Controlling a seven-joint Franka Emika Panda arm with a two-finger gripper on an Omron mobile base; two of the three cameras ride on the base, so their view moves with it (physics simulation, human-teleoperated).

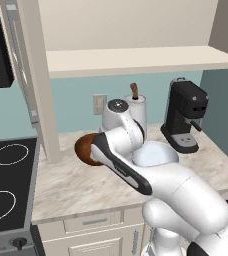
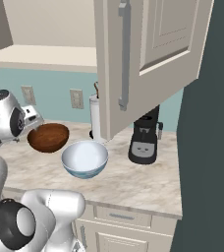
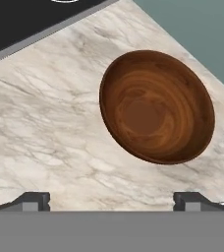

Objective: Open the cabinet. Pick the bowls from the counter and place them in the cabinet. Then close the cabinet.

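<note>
The cabinet (image 2: 153,59) stands open above the counter (image 1: 76,185), one raised-panel door swung out with its long silver bar handle (image 2: 124,54) facing the room, and the pale inner shelf (image 1: 136,59) lies bare. On the marbled counter, taken here as the landmark, the brown wooden bowl (image 3: 156,107) sits upright toward the wall side, and the white bowl with a blue patterned outside (image 2: 85,159) sits just beside it, nearer the counter's front edge; whether the two touch cannot be told. The gripper (image 3: 111,201) hangs over the counter just short of the brown bowl, its two dark fingertips (image 3: 33,201) spread wide apart with nothing between them, so the tool is released and holds nothing. At the back of the counter stand a white paper-towel roll on a holder with a brown knob (image 1: 136,107) and a black coffee machine (image 1: 184,120), the machine toward the counter's far right end. Two wall outlets (image 2: 76,98) sit on the teal wall above the counter. A black stovetop with white rings (image 1: 8,182) adjoins the counter's left end. No brand, label or readable writing can be made out on any of these things.
</note>
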